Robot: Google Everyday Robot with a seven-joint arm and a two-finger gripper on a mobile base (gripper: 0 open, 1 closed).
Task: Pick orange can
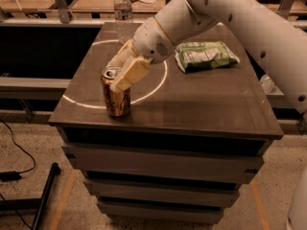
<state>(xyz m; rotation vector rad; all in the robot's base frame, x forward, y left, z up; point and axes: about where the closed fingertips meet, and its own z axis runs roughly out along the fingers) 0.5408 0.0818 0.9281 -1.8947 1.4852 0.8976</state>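
The orange can (116, 102) stands upright near the front left corner of the dark table (201, 104), its silver top and a dark emblem on its side showing. My gripper (115, 75) reaches down from the white arm at the upper right. Its cream fingers (130, 73) straddle the top of the can, one in front and one behind, and still stand apart. The can rests on the table.
A green snack bag (205, 55) lies at the back right of the table. A clear water bottle (123, 8) stands at the back left edge. A white ring is marked on the tabletop. Benches run behind; a cable (19, 169) and a black stand leg (45, 195) lie on the floor at left.
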